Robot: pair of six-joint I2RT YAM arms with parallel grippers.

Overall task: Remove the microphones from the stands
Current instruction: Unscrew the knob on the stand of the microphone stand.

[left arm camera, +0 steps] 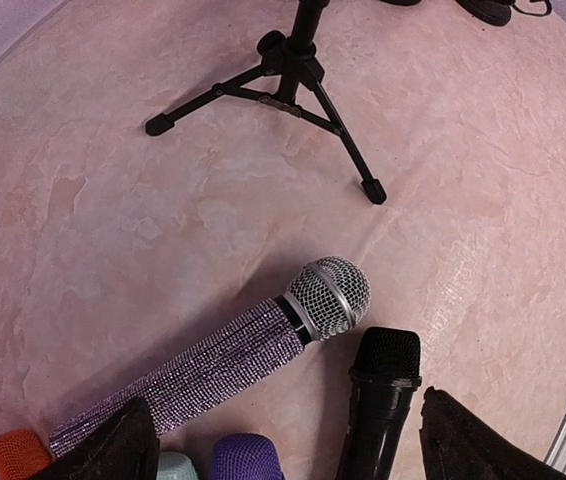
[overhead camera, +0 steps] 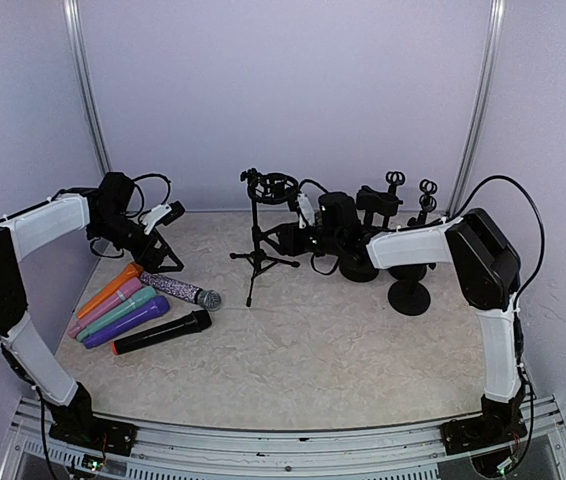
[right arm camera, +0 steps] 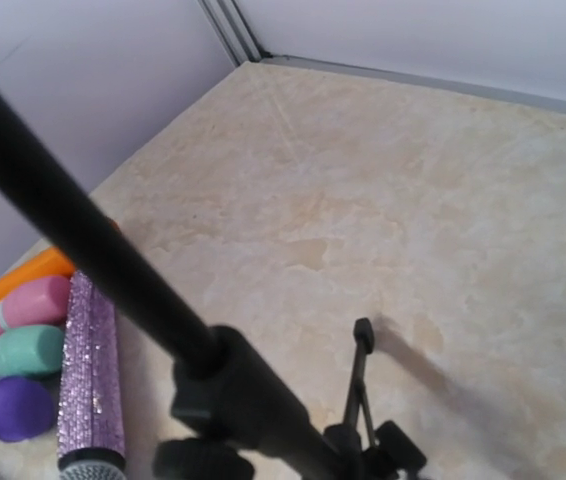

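Left claw hangs wide open and empty above the table. Right claw sits by the tripod stand, jaws hidden, so I cannot tell its grip. Round-base stands crowd behind it. 6 mics lie left of the tripod. Its dark top holder is hard to read.

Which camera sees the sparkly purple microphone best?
The left wrist camera: the sparkly microphone lies mid-picture, its silver mesh head and most of its glittery body clear. The top camera shows it whole but tiny. The right wrist camera catches nearly all its body but cuts off the head at the edge.
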